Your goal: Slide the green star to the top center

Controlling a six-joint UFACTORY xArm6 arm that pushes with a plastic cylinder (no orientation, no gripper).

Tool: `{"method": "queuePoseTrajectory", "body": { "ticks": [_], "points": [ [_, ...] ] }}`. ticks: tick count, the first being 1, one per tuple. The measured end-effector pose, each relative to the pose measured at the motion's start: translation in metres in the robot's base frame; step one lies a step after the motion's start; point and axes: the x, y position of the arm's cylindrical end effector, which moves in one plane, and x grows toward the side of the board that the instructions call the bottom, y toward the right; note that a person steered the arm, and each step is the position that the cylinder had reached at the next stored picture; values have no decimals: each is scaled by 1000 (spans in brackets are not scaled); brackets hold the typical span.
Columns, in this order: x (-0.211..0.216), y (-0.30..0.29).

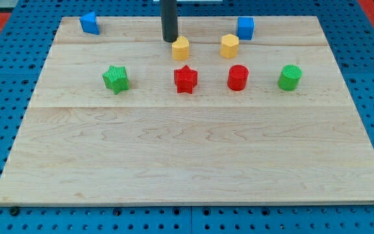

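My tip [169,40], a bare rod with no jaws to open or close, is sitting near the top centre, the green star [115,78] lying well apart at eight o'clock.

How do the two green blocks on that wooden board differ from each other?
The green star has pointed arms; the green cylinder is round. The green star sits at the view's left end of the row, the green cylinder at the right end. My tip is closer to the green star, touching neither. Both share the colour, ribbed look and similar size.
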Motion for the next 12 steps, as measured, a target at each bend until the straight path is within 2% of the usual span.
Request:
{"method": "queuePoseTrajectory", "body": {
  "ticks": [1,2,3,5,6,7,10,11,12],
  "points": [
    [36,30],
    [55,25],
    [56,-36],
    [159,-72],
    [165,-124],
    [146,-139],
    [48,-31],
    [46,-25],
    [66,-68]
  ]
}}
